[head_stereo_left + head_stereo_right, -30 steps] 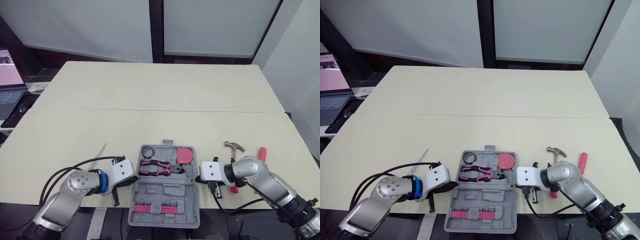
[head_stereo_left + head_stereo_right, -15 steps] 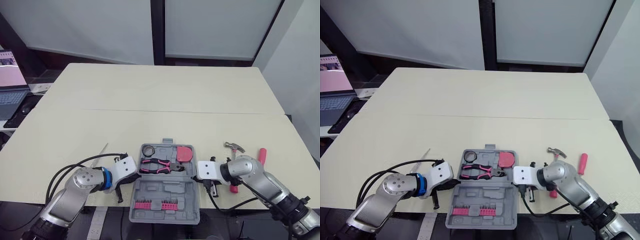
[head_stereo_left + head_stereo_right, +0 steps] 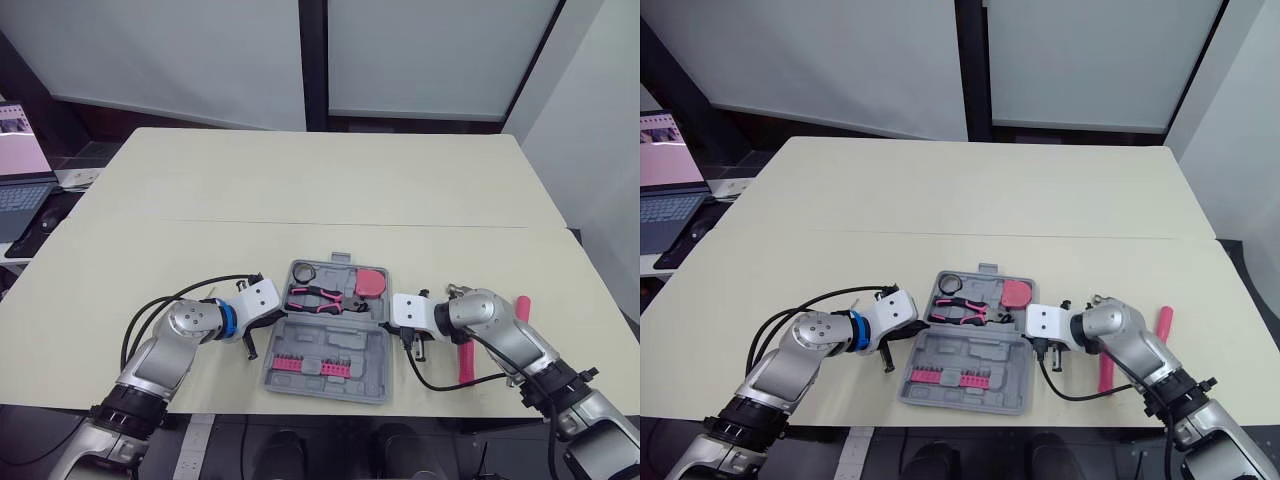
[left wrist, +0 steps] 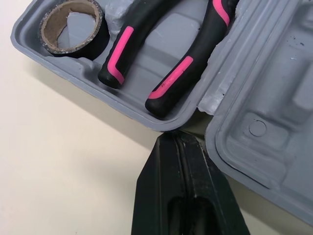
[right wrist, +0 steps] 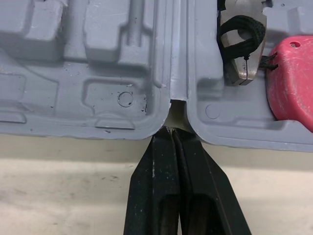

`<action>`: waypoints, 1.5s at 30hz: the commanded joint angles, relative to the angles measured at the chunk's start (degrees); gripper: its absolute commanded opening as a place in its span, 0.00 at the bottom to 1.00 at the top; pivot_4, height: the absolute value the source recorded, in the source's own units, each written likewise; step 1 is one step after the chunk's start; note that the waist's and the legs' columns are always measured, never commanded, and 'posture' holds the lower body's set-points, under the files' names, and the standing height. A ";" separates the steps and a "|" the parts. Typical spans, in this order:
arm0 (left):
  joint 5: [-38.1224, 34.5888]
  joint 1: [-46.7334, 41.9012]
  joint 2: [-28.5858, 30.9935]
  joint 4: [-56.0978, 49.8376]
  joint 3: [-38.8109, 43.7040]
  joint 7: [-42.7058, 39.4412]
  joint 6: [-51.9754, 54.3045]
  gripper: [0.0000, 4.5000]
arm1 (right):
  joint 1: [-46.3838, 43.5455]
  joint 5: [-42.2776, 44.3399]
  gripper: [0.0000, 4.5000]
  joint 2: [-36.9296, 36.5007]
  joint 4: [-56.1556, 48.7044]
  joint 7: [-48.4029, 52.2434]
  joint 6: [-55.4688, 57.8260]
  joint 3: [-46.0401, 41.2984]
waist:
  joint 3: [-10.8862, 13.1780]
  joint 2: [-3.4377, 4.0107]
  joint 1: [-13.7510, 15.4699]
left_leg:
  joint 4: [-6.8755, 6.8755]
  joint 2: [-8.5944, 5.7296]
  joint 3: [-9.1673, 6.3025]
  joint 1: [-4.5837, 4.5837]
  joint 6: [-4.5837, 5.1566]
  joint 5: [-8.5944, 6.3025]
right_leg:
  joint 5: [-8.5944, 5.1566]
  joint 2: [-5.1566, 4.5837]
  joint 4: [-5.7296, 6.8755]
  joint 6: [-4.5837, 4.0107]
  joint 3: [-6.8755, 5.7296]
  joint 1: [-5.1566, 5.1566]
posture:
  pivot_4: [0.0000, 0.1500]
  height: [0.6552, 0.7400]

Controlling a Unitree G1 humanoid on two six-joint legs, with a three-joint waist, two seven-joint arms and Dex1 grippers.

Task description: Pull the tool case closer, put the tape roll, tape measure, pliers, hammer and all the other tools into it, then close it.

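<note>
- tool case (image 3: 330, 338) open flat, near-centre of counter (image 3: 300, 190)
- tape roll (image 3: 304, 274), pliers (image 3: 322, 297), tape measure (image 3: 370, 283) in far half
- left tool (image 4: 177, 138): fingers pressed together, empty, tips at left hinge notch
- right tool (image 5: 171, 131): fingers together, empty, at right hinge notch
- hammer (image 3: 465, 362) on counter, right of case
</note>
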 commanded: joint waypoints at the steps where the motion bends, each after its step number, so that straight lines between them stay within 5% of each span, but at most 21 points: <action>1: -0.42 -0.69 -1.46 -0.67 -1.43 -0.73 -1.99 0.00 | -1.56 0.19 0.00 1.37 -0.68 -1.19 -1.91 -0.68 | 0.00 0.00 0.00 | 0.00 0.00 -0.01 0.00 0.00 0.00 | 0.00 0.00 0.00 0.00 0.00 0.00 | 1.00 1.00; 33: 0.89 -2.94 -2.30 4.58 -1.04 -0.51 -3.93 0.00 | -3.38 -1.03 0.00 3.24 2.84 -2.81 -3.43 -1.92 | 0.00 0.01 -0.05 | -0.02 0.00 -0.10 0.00 0.00 0.00 | 0.00 -0.01 -0.01 0.00 0.00 -0.01 | 1.00 1.00; 45: -1.70 1.01 0.95 2.73 4.41 0.44 -6.71 0.00 | 1.54 1.07 0.00 -2.40 0.54 -3.42 -3.58 -7.36 | 0.02 0.01 -0.03 | -0.06 0.06 -0.12 -0.04 0.00 -0.01 | 0.00 -0.04 -0.06 0.00 0.03 -0.05 | 1.00 1.00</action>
